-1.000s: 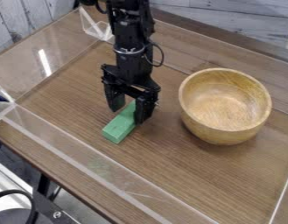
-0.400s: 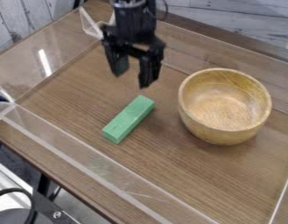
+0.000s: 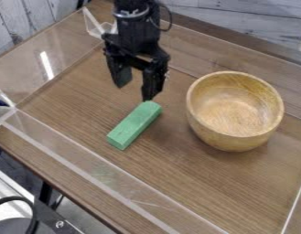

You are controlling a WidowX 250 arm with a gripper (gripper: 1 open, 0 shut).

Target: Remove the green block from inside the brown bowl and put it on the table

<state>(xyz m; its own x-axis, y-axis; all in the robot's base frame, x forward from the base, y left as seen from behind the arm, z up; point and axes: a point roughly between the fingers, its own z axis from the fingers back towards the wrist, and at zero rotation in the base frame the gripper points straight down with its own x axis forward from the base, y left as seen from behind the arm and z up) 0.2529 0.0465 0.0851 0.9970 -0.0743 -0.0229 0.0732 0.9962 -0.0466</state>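
Observation:
The green block (image 3: 134, 124) lies flat on the table (image 3: 80, 91), left of the brown bowl (image 3: 236, 111) and apart from it. The bowl holds nothing. My gripper (image 3: 135, 83) hangs above the block's far end, pointing down, open, with nothing between its black fingers (image 3: 153, 84). There is hardly any gap between the right fingertip and the block.
Low clear acrylic walls (image 3: 67, 164) border the tabletop along the front and left sides. The bowl stands near the right edge.
The gripper has risen off the green block, which stays lying on the table where it was. The jaws remain open.

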